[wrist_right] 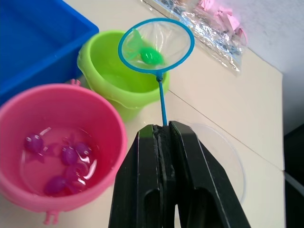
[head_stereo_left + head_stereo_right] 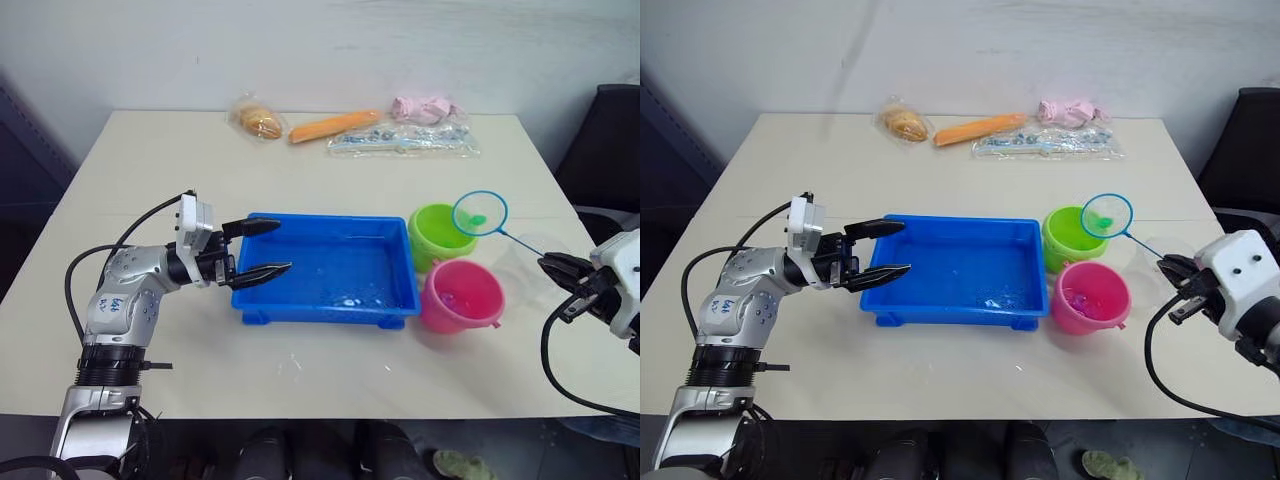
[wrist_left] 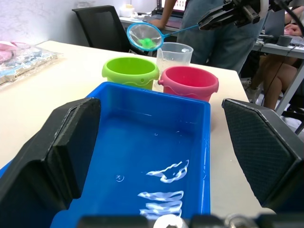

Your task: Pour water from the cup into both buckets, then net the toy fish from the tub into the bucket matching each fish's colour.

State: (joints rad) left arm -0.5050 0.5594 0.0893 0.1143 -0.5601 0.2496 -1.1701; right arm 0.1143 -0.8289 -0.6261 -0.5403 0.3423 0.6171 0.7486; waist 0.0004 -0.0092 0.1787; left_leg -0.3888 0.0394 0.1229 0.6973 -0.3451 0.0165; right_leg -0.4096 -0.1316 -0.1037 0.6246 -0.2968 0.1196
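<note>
I am watching my right gripper [image 1: 164, 130] pinching the thin stick of the small blue-rimmed round net [image 2: 480, 213], which is carrying a tiny green plastic fish [image 1: 151, 56] above the lime green plastic bucket [image 2: 438, 234]. The pink plastic bucket [image 2: 461, 296] beside it is holding several magenta fish [image 1: 69, 155] in water. My left gripper [image 2: 256, 250] is hanging spread wide at the end of the shallow bright blue plastic tub [image 2: 325, 268]. The clear plastic cup [image 3: 174, 53] is standing just to the right of both buckets. Packaged items [image 2: 402, 138] are lying along the table's [image 2: 150, 180] far edge.
</note>
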